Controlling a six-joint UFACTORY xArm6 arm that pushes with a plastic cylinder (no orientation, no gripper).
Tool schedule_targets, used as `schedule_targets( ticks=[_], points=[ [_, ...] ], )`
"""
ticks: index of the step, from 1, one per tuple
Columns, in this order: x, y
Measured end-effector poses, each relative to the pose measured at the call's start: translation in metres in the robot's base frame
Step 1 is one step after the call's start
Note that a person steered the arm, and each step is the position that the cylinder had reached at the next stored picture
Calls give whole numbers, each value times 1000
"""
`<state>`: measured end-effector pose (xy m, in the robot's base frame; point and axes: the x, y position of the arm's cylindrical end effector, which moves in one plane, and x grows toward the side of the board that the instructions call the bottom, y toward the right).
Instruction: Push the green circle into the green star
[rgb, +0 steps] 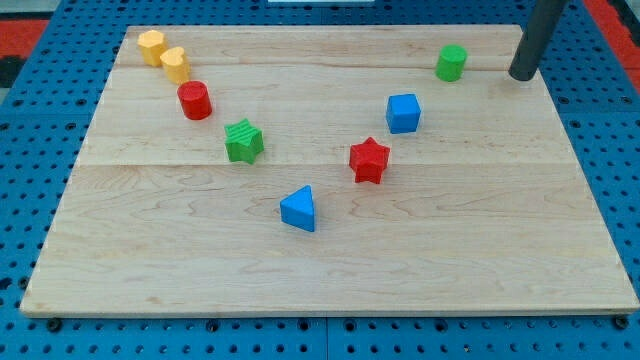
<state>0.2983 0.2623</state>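
The green circle (451, 62) stands near the view's top right of the wooden board (330, 270). The green star (243, 141) lies left of centre, far from the circle. My tip (522, 74) rests on the board a short way to the right of the green circle, apart from it; the dark rod rises out of the view's top right corner.
A blue cube (403, 113) and a red star (369, 159) lie between the circle and the green star. A blue triangle (299, 209) sits below centre. A red cylinder (194, 100) and two yellow blocks (151, 46) (175, 64) are at the top left.
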Motion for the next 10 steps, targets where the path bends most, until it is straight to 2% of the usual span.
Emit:
schedule_targets(
  ticks=[3, 5, 7, 8, 10],
  points=[
    [0, 1],
    [-2, -29],
    [-8, -116],
    [3, -130],
    [1, -115]
  ],
)
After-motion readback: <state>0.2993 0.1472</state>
